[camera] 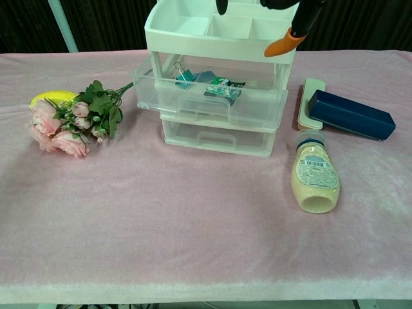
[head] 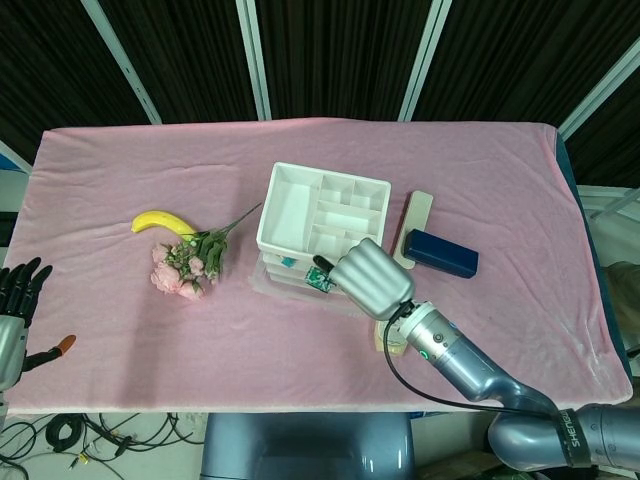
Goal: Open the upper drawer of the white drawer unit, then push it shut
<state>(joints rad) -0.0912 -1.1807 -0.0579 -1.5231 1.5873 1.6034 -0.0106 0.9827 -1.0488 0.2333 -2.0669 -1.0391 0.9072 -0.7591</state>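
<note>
Upper drawer (camera: 212, 96) of white drawer unit (head: 322, 215) stands pulled out; right robot hand (head: 372, 277) hovers above its front, fingers spread, holding nothing; left robot hand (head: 18, 300) idle, open; next: palm to drawer front, push in.

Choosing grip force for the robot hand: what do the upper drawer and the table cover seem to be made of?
The upper drawer looks like clear, glossy hard plastic: its contents show through the front. The table cover looks like pink plush fabric, matte and softly napped, probably velvet or fleece.
</note>
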